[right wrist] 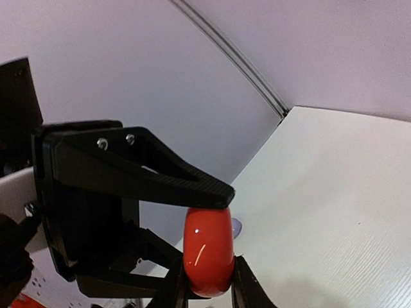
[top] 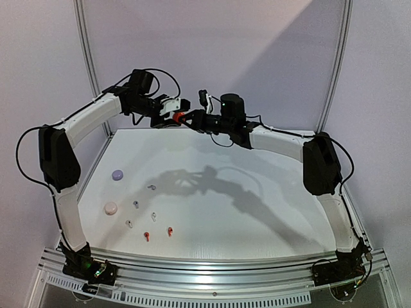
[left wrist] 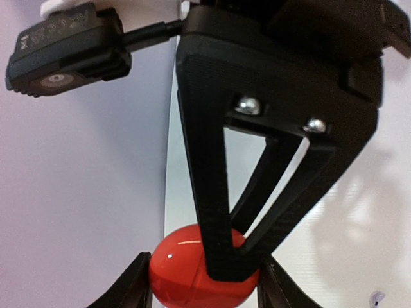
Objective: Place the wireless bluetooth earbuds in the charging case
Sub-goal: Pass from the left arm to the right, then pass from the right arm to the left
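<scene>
My left gripper (left wrist: 202,290) pinches the red case (left wrist: 176,273) by its rim. My right gripper (right wrist: 209,287) presses on the same case from both broad faces, and the two meet high over the far side of the table (top: 270,212). The six earbuds (top: 154,216) lie scattered on the table toward 7 o'clock from the case, seen from above. They are just beside the lilac case (top: 117,174) and the pink case (top: 110,208).

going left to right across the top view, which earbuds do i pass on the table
white earbud → lilac-grey earbud → red earbud → second red earbud; other lilac-grey bud and other white bud line up too closely to order, so left out
</scene>
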Tool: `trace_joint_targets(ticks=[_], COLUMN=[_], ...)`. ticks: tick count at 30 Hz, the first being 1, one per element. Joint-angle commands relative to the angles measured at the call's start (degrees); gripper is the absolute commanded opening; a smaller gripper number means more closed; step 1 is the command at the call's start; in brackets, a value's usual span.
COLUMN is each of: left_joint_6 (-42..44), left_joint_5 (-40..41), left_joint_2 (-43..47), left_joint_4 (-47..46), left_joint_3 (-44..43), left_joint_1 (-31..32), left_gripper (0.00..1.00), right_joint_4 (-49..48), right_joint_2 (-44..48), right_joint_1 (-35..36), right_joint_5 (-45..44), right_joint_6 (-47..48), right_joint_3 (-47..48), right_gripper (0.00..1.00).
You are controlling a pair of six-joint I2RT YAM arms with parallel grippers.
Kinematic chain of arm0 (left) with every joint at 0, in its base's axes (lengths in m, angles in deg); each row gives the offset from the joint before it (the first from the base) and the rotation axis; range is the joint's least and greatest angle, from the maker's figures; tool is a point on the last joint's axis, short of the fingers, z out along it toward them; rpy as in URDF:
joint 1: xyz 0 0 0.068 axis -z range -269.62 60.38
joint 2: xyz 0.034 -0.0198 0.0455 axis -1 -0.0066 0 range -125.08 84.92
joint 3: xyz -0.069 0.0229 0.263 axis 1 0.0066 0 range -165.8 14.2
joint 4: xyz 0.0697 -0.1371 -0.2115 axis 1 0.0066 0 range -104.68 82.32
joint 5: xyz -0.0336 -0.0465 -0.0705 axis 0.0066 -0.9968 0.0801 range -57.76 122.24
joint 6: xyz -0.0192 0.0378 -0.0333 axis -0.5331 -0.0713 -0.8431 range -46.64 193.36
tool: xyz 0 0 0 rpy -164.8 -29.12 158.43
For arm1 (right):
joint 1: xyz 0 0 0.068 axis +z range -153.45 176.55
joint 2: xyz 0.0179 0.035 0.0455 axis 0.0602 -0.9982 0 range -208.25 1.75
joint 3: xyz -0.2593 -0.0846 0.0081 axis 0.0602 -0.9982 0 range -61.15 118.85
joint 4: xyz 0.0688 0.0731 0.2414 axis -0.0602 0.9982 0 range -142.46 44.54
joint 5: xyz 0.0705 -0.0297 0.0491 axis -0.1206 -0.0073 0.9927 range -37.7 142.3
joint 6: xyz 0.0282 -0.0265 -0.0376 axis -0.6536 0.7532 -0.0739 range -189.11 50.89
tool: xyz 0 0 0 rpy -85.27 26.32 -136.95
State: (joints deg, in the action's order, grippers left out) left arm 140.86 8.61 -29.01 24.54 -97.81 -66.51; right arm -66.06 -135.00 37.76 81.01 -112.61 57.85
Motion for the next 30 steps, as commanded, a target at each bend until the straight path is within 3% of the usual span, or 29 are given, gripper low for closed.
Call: trace_joint_targets(ticks=[1, 5, 8, 10, 11, 16, 22, 26, 30], left_joint_6=[0.6, 0.8, -0.1, -1.1, -1.6, -8.1, -26.4, -38.7, -53.7], left_joint_5=[-0.5, 0.1, 0.7, 0.5, 0.1, -4.7, -29.7, -44.6, -55.2], left_joint_2=[-0.1, 0.1, 0.3, 0.7, 1.0, 4.5, 12.4, 18.9, 23.7], left_joint_4=[-0.6, -0.2, 0.0, 1.0, 1.9, 9.0, 18.4, 11.7, -4.2], left_joint_3=[0.6, 0.9, 0.9, 0.7, 0.6, 0.4, 2.0, 13.0, 23.8], left_joint_1=[1.0, 1.0, 1.0, 0.7, 0.4, -2.4, -10.0, -12.3, -12.0], left_gripper=[0.48, 0.50, 0.84, 0.98, 0.99, 0.99, 0.99, 0.99, 0.82], right_joint_4=[-0.7, -2.3, -4.4, -5.8, -6.4, -3.9, -6.0, -3.3, -3.4], right_joint_2=[-1.2, -0.9, 0.0, 1.2, 2.0, 9.1, 19.5, 24.1, 25.8], right_joint_1=[0.4, 0.4, 0.3, 0.0, -0.2, -1.0, -0.9, 0.7, 2.5], right_joint_5=[1.8, 2.5, 3.1, 3.6, 3.8, 4.8, 9.4, 10.5, 12.9], right_joint_6=[0.7, 0.5, 1.2, 1.9, 2.4, 11.0, 21.1, 29.3, 31.6], right_joint_3=[1.6, 1.0, -0.5, -2.2, -3.2, -9.5, -19.5, -19.9, -18.4], right_gripper=[0.14, 0.08, 0.03, 0.00, 0.00, 0.00, 0.00, 0.00, 0.00])
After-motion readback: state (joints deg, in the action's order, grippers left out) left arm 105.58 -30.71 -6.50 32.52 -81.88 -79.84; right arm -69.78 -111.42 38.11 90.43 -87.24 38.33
